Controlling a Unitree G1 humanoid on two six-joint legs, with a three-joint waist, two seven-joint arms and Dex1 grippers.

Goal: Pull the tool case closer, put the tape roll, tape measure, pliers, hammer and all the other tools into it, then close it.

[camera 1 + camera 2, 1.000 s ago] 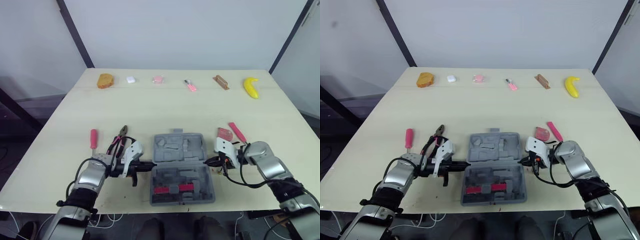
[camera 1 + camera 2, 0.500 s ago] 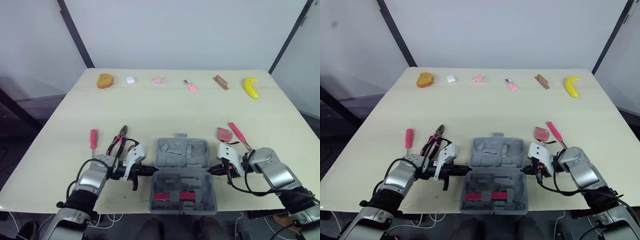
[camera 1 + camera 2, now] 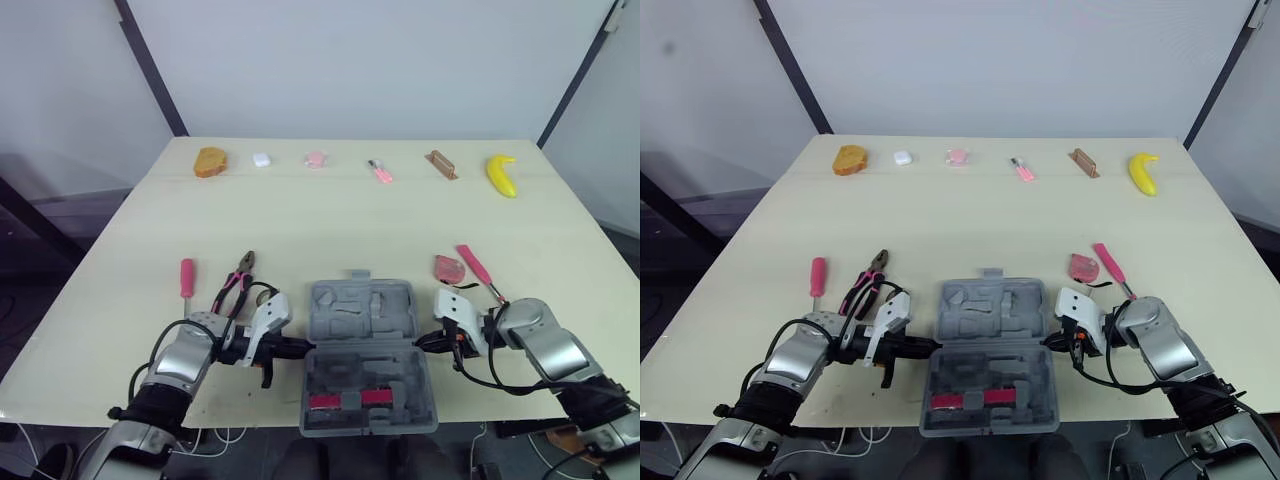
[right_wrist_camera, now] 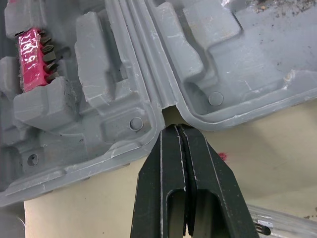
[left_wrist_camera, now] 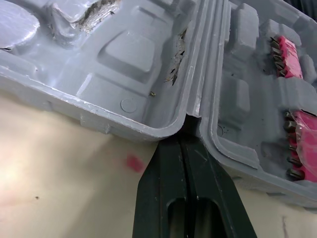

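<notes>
Beige table (image 3: 330, 225) w/ open tool case (image 3: 360, 312) nr front edge; white wall (image 3: 380, 60) behind.

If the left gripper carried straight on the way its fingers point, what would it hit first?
The tool case. The left gripper, shut, points into the hinge notch between lid and base, so it would meet that edge almost at once; it may be touching it now.

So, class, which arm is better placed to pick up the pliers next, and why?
Left, probably. The pliers lie just beyond the left tool, which is shut at the left hinge end of the tool case. The right tool is at the opposite end, with the open case between it and the pliers.
</notes>
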